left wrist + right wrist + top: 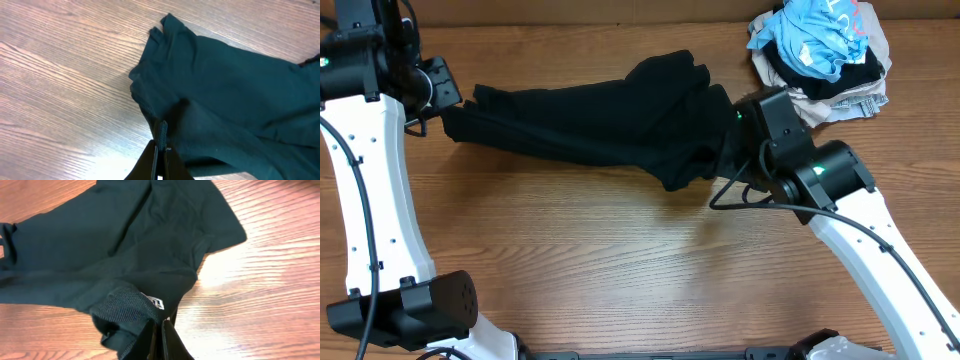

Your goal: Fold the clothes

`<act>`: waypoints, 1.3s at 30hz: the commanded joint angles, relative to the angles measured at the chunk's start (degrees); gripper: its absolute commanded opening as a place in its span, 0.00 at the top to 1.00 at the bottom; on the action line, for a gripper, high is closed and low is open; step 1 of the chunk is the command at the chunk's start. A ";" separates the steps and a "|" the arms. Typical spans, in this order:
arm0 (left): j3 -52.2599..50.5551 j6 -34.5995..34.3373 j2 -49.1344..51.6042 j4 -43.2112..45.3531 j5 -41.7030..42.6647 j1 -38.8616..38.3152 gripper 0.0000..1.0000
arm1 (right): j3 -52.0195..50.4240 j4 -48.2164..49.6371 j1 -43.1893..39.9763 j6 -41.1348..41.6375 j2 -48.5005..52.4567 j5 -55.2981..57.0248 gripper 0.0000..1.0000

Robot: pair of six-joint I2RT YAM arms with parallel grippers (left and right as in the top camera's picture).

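A black garment [590,120] is stretched across the back of the wooden table between my two arms. My left gripper [448,108] is shut on its left end; in the left wrist view the jaws [162,147] pinch a hem of the dark cloth [235,95]. My right gripper [732,150] is shut on its right end; in the right wrist view the jaws [159,330] clamp the cloth [125,245] just below a mesh lining with a small white label [155,301]. The cloth bunches in folds near the right gripper.
A pile of other clothes [825,50], light blue, black and beige, lies at the back right corner. Bare wooden table [620,260] spreads in front of the garment. The right arm's cable [740,195] loops beside its wrist.
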 commanded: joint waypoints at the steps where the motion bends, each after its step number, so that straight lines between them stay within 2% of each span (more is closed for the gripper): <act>1: 5.01 2.38 -0.37 -2.27 -1.60 0.00 0.96 | 1.55 -0.57 -0.48 -0.70 -3.65 3.04 0.96; 9: 15.80 2.36 -1.53 -10.73 -4.20 0.00 0.96 | 4.26 -1.20 -3.61 -2.05 -9.60 3.69 0.96; 16: 24.02 2.34 -6.49 -10.86 -4.22 0.00 0.96 | 13.79 -5.07 -10.64 -6.54 -14.40 3.61 0.96; 21: 25.83 2.32 -11.54 -10.14 -4.24 0.00 0.96 | 22.25 -7.72 -12.39 -10.34 -17.70 3.39 0.96; 28: 25.59 1.90 -11.50 -7.69 -6.84 0.00 0.96 | 24.65 -6.10 -12.39 -13.64 -16.83 6.03 0.96; 33: 25.59 1.95 -5.14 -2.05 -7.23 0.00 0.96 | 24.68 0.15 -12.55 -17.62 -9.27 6.27 0.96; 39: 25.59 1.92 4.22 12.70 -7.19 -0.02 0.96 | 24.76 17.16 -15.34 -22.73 1.79 5.25 0.96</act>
